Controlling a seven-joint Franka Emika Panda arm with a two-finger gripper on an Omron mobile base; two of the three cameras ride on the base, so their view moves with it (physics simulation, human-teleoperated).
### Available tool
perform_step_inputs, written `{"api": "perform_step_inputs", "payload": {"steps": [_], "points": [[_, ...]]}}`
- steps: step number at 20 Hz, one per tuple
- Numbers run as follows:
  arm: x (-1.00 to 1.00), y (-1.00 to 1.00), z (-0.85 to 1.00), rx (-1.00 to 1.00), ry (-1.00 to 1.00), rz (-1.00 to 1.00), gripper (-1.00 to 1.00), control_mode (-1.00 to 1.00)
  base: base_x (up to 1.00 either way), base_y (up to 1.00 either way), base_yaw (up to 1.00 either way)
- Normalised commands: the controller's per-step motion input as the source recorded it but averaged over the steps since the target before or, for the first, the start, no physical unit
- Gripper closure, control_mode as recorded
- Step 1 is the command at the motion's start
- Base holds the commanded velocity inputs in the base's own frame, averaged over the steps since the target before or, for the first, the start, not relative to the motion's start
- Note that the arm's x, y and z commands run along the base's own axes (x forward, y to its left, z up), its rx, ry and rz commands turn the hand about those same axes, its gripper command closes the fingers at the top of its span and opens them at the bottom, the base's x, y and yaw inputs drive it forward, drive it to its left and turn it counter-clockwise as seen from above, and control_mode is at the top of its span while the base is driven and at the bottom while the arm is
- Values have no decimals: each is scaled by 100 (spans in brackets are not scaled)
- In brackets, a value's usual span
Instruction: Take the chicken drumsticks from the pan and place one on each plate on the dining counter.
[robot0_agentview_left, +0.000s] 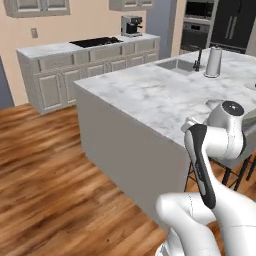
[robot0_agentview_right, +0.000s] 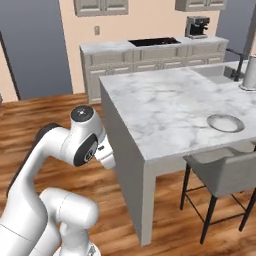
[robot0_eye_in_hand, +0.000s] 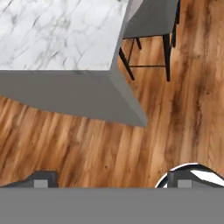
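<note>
A white robot arm (robot0_agentview_left: 215, 150) is folded tightly beside a corner of the dining counter (robot0_agentview_left: 150, 95), a large island with a white, grey-veined marble top. Its elbow is bent high and the forearm doubles back on itself, so the wrist joint sits just beside the counter's near edge. In the hand view the gripper (robot0_eye_in_hand: 111, 180) points down at the wooden floor (robot0_eye_in_hand: 87, 144), with the counter's corner and grey side wall above it. Its two dark fingertips (robot0_eye_in_hand: 41, 179) stand far apart near opposite sides of that view, spread wide with nothing between them.

One round grey plate (robot0_agentview_right: 225, 122) lies on the dining counter near its near edge, above a grey chair (robot0_agentview_right: 222, 170) tucked beneath; the plate looks bare. A sink (robot0_agentview_left: 175, 64) is set into the far end of the marble top, with a dark tap and a tall pale jug (robot0_agentview_left: 214, 62) next to it.

Well apart, against the peach wall, a second marble counter holds a black cooktop (robot0_agentview_left: 95, 42) and a coffee machine (robot0_agentview_left: 131, 25). The pan and the drumsticks cannot be made out from here
</note>
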Motion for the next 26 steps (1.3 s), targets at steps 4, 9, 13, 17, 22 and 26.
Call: {"api": "perform_step_inputs", "payload": {"steps": [4,9,13,17,22,26], "points": [[0,0,0,0,0,0,-100,100,56,100,-47],[0,0,0,0,0,0,-100,100,40,100,-39],[0,0,0,0,0,0,-100,100,64,100,-15],[0,0,0,0,0,0,-100,100,98,100,-1],[0,0,0,0,0,0,-100,100,100,100,0],[0,0,0,0,0,0,-100,100,100,100,0]]}}
